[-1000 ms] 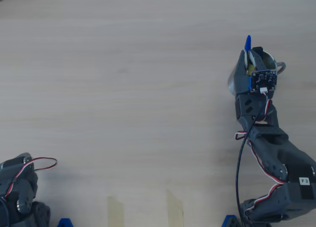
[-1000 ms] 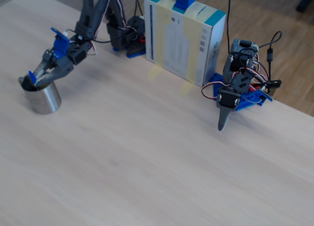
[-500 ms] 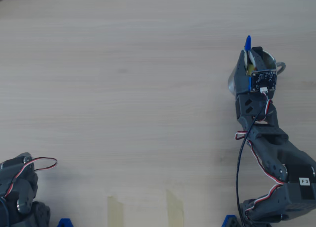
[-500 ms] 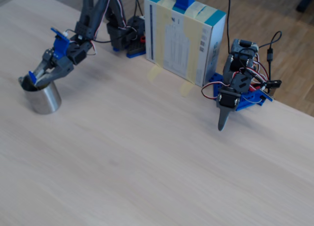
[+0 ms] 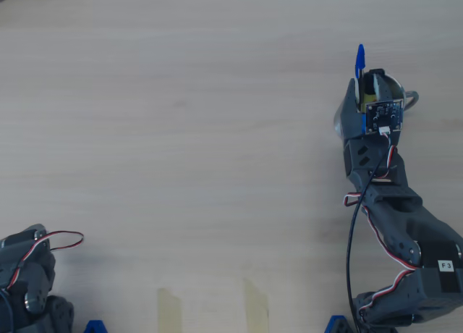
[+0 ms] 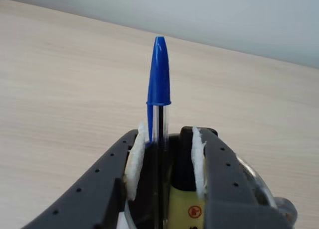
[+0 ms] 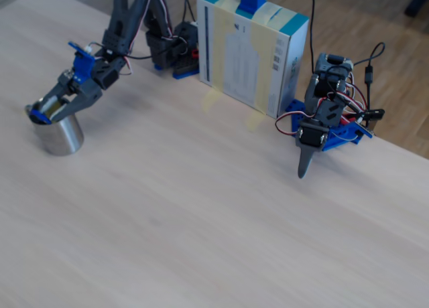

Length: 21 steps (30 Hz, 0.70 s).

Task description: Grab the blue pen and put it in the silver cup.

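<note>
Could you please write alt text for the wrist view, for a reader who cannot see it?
A blue pen stands upright between the open claw's padded fingers, resting against the left pad. Below it sits a yellow highlighter inside the silver cup, on a pale wooden table.

Light wood-grain table (image 5: 181, 130), pale beige, matte, evenly lit w/ soft diffuse light. Two strips of yellowish tape (image 5: 170, 308) at its near edge in overhead view. Fixed view: white box w/ teal ends (image 7: 251, 53) stands near table's far edge, taped down. Beyond that edge, brown wood-plank floor (image 7: 375, 20). Wrist view: plain grey-white wall (image 6: 224, 20) behind table.
</note>
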Motion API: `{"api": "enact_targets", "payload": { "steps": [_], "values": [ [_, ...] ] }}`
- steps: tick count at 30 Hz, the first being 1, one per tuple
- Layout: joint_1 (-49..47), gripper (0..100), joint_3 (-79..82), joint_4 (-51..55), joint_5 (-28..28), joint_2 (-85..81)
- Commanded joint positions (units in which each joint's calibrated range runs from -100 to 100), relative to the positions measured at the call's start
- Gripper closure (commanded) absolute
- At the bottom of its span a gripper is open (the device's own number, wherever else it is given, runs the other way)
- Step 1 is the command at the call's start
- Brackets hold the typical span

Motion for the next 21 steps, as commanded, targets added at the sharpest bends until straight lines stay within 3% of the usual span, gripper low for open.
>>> {"api": "enact_targets", "payload": {
  "steps": [1, 7, 13, 21],
  "values": [
    [-0.28, 80, -0.54, 0.12, 0.02, -1.23],
    [-1.42, 69, -0.54, 0.21, 0.22, -1.31],
    [-1.59, 65, -0.45, 0.38, 0.07, -1.39],
    [-2.73, 61, -0.54, 9.73, -0.3, -6.88]
  ]
}}
